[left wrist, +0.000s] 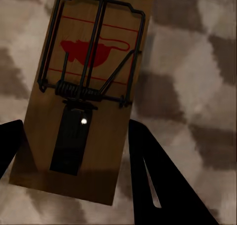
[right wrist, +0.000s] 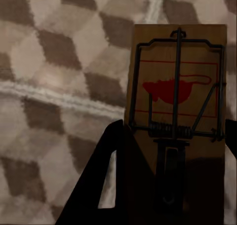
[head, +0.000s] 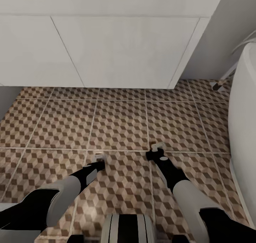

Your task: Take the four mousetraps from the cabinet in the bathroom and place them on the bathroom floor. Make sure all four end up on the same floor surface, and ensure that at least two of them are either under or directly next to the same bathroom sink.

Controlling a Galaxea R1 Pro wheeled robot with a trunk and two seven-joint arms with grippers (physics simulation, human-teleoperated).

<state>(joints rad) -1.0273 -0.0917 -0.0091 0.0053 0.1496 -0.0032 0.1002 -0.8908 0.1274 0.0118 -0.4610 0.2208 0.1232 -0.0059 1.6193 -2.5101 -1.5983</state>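
Two mousetraps are held over the bathroom floor (head: 121,122), which is tiled in a brown and beige cube pattern. My left gripper (head: 99,160) is shut on one mousetrap (left wrist: 89,96), a brown board with a red mouse print and dark wire; the black fingers (left wrist: 158,180) press on its long edges. My right gripper (head: 156,149) is shut on another mousetrap (right wrist: 177,101) the same way, its finger (right wrist: 113,175) against the board's side. Both hang low above the tiles, well in front of the white boxy sink (head: 106,47). The cabinet is in view.
The white oval bathtub (head: 245,111) curves along the right side, with a small dark-tipped fitting (head: 217,85) at its far end. A grey wall panel (head: 7,97) stands at the left. My base (head: 128,228) shows at the near edge.
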